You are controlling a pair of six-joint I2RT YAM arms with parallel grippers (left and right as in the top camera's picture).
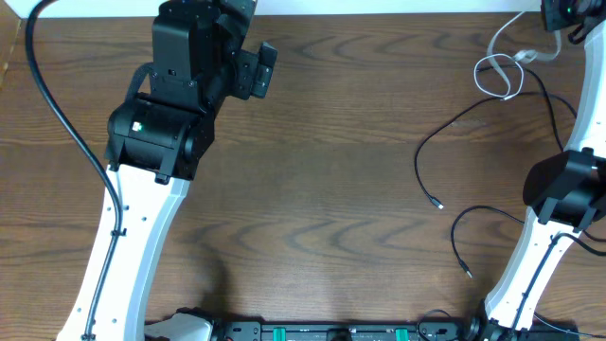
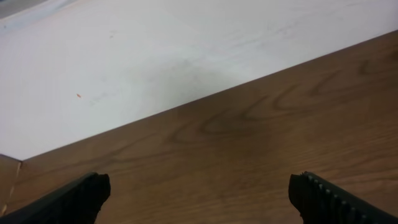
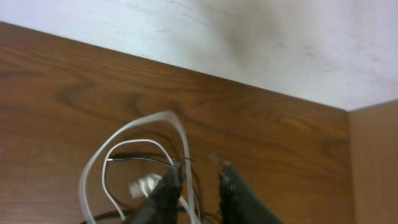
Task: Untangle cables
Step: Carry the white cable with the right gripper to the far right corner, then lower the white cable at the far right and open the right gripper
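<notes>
The white cable lies in loops at the far right of the table, with its plug beside them. A thin black cable runs from the loops down to a plug end. A second black end curls lower down. My right gripper is over the white loops. In the right wrist view its fingers stand a narrow gap apart, with a white cable strand running between them against the left finger. My left gripper is open and empty over bare wood, far from the cables.
The table's far edge meets a white surface, close to both grippers. A thick black arm cable runs down the left side. The right arm's elbow hangs over the table's right side, near the black cables.
</notes>
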